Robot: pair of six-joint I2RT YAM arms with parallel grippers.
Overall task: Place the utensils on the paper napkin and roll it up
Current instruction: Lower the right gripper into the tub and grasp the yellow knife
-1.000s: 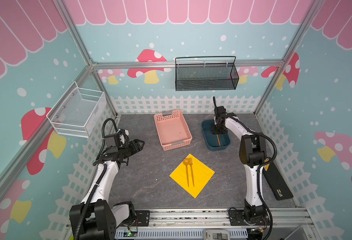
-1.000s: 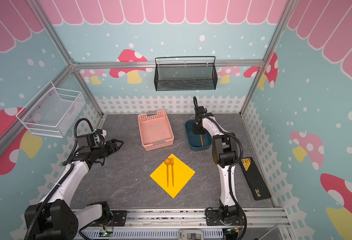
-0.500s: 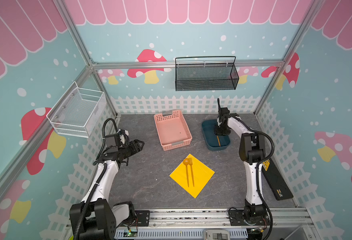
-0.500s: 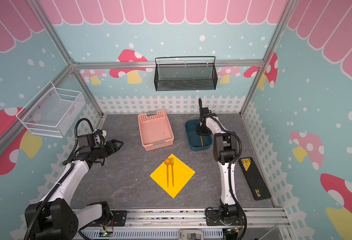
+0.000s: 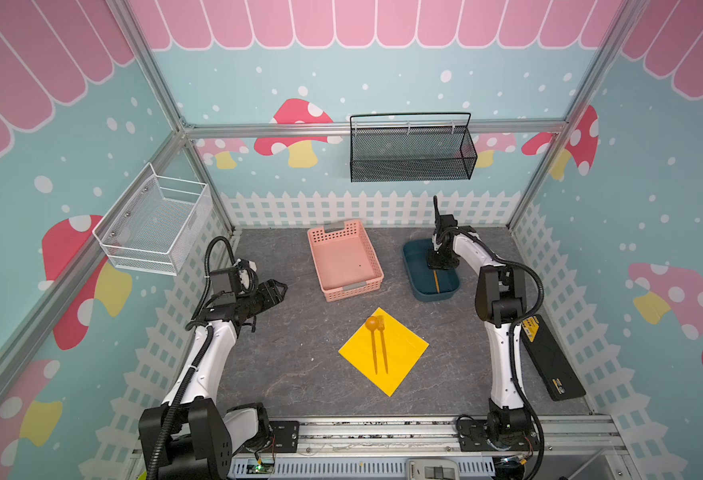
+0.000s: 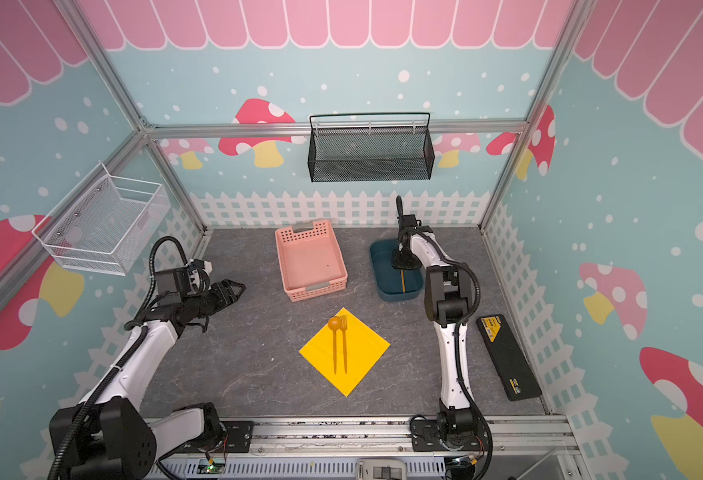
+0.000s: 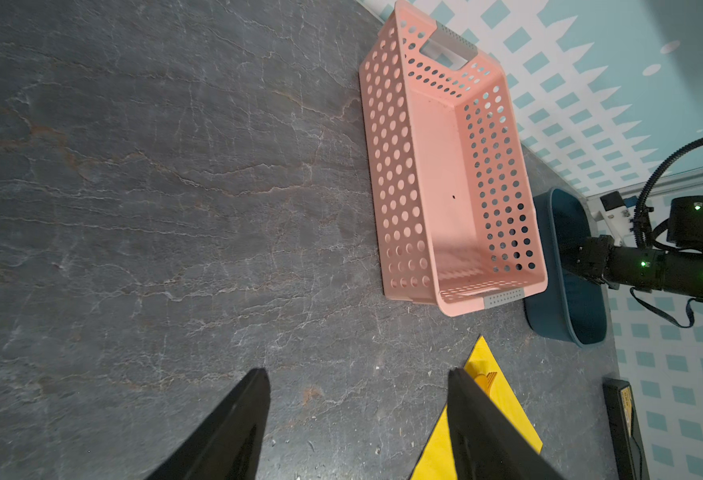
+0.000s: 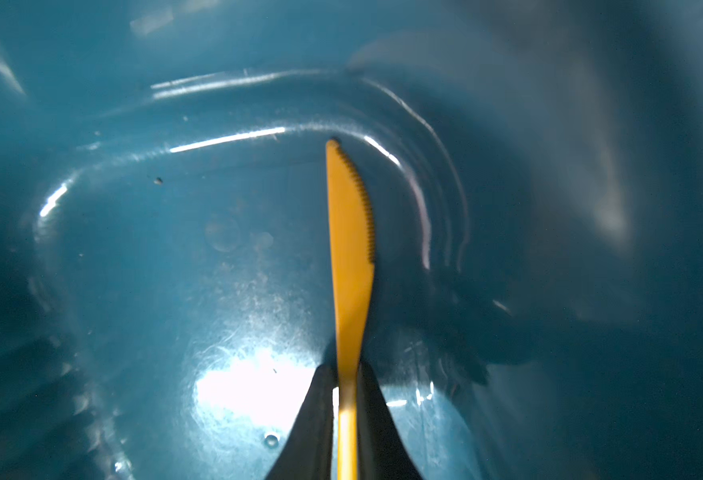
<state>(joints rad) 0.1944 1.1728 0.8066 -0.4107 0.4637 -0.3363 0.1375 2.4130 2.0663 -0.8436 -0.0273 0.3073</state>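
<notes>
The right pincer [image 8: 346, 374] reaches down into the dark teal tub [image 5: 433, 296], which sits toward the counter's [image 5: 283, 353] back right corner. Its two black fingers are clenched on the slim handle of the knife [image 8: 352, 232], one on each side, with almost no gap left. The serrated blade runs out ahead of the fingers along the tub's floor, its tip up against the curve where floor meets wall. Whether the knife is lifted off the floor or resting on it cannot be told.

The left pincer [image 7: 358, 374] hangs over the left side of the counter with its jaws spread wide. It holds nothing and touches nothing. Bare counter shows between its fingers in the left wrist view.

The paper napkin [image 5: 404, 349] lies flat near the middle of the front edge, turned so that one corner points at the back edge and one at the front. On it the spoon [image 5: 374, 347] and the fork [image 5: 383, 345] lie side by side, just beside each other, heads toward the back edge.

A pink basket [image 5: 315, 262] stands by the middle of the back edge, just left of the tub. A flat black case [image 5: 549, 357] lies along the right edge.
</notes>
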